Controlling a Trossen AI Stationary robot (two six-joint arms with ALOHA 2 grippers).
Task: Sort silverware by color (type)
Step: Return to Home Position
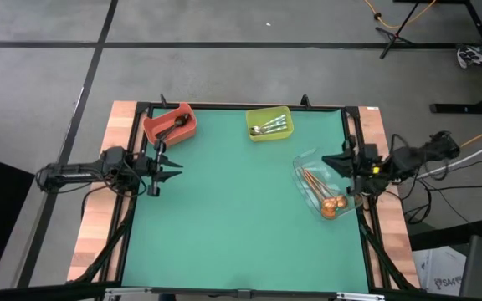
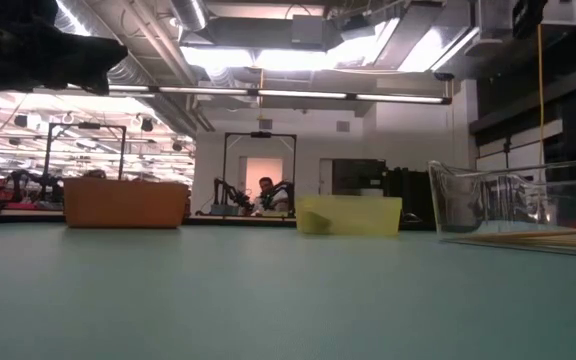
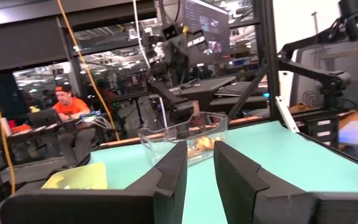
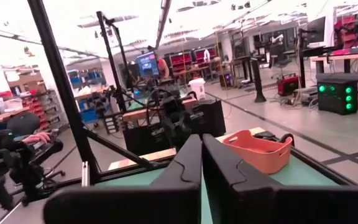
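Copper-gold spoons [image 1: 320,191] are all piled in the clear bin [image 1: 301,160] over on the right side of the green tabletop [image 1: 233,226]. They lie roughly side by side, handles pointing toward the far edge and round bowls toward the near-right corner. The silver spoons [image 1: 271,128] sit in the yellow-green bin [image 1: 284,111] at the far edge, and the black spoons [image 1: 174,127] are in the red bin [image 1: 153,127] at the far left. I honestly can't count the black ones from above, they just read as one dark shape. I can't spot any spoon loose on the mat, so the sorting looks done to me and all that's left is parking the arms. The right end effector [image 1: 329,159] hangs just beside the far end of the clear bin with its fingers pressed together and nothing in them. It's clearly the closer arm to the copper ones, which lie just off its tip toward the near edge. The left end effector [image 1: 174,167] hovers near the red bin, on its near side, fingers spread apart and empty, pointing across the tabletop. So for the pull-back, I'd guess each arm just needs to back away from its bin without clipping the rim, and the clear one looks easiest to nudge.
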